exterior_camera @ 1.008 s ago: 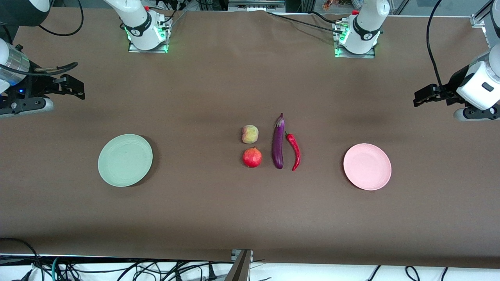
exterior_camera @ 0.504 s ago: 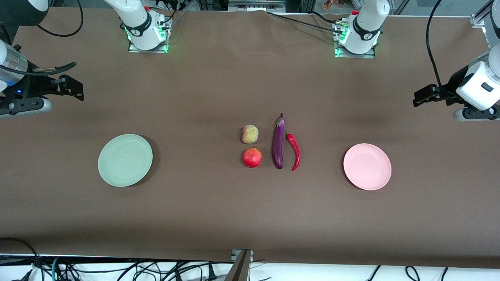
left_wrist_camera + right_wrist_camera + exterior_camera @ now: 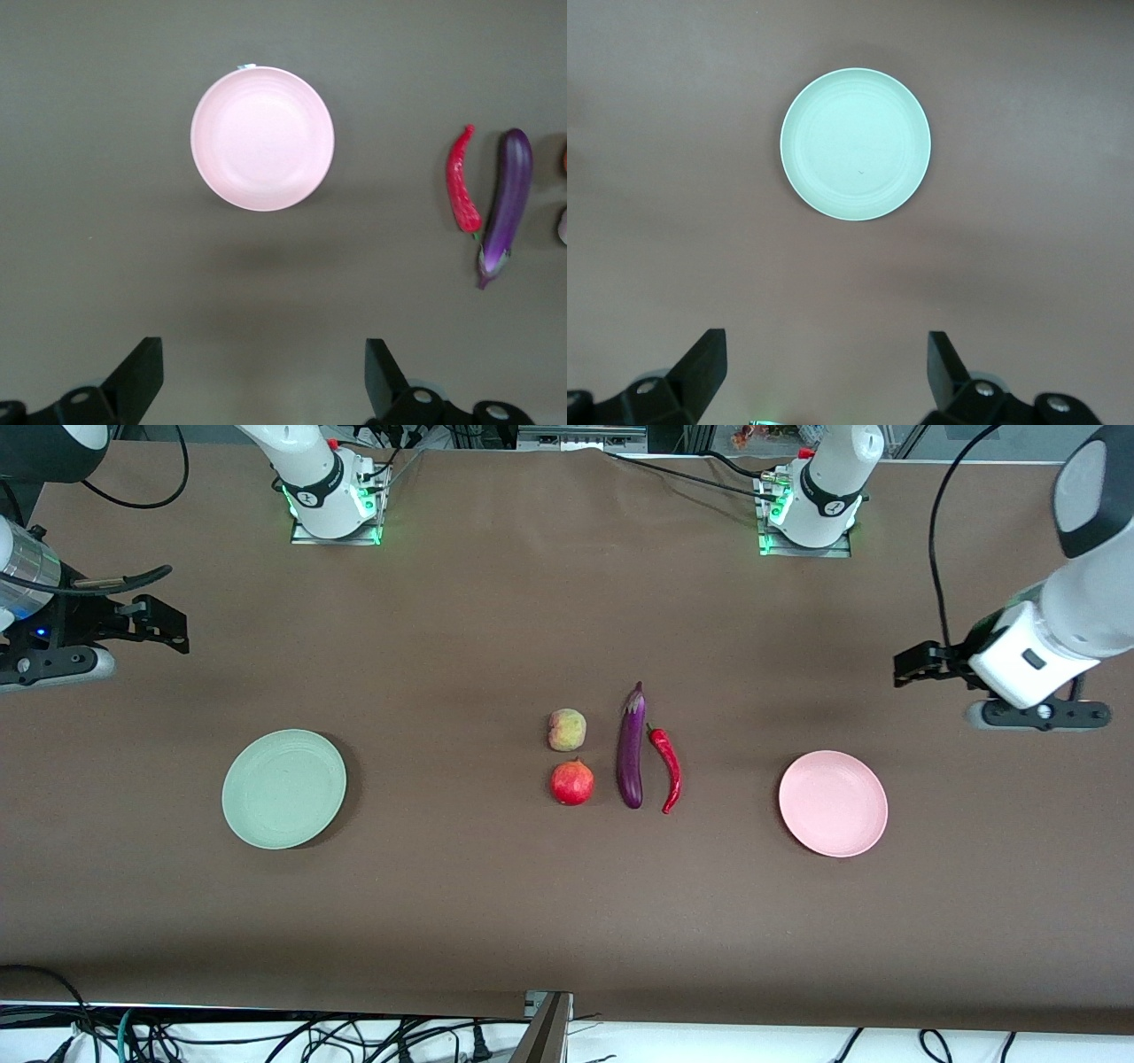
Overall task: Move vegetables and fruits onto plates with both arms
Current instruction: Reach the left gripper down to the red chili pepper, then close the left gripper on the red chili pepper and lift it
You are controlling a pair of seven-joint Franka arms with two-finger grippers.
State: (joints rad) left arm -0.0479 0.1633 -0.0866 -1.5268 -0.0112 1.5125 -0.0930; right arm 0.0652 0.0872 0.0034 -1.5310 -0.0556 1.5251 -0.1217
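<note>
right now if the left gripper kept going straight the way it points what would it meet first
Probably bare table: the open left gripper points down over the cloth, with the pink plate lying off that line. Depth is unclear.

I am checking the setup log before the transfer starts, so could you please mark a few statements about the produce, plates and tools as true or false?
1. Both plates are empty. True: the pale green plate and the pink plate hold nothing.
2. The eggplant lies on the pink plate. False: it lies on the table beside the chili pepper.
3. The red fruit is nearer the front camera than the yellowish-green fruit. True.
4. The left tool grips the chili pepper. False: it is open and empty.
5. The right tool is open. True.
</note>
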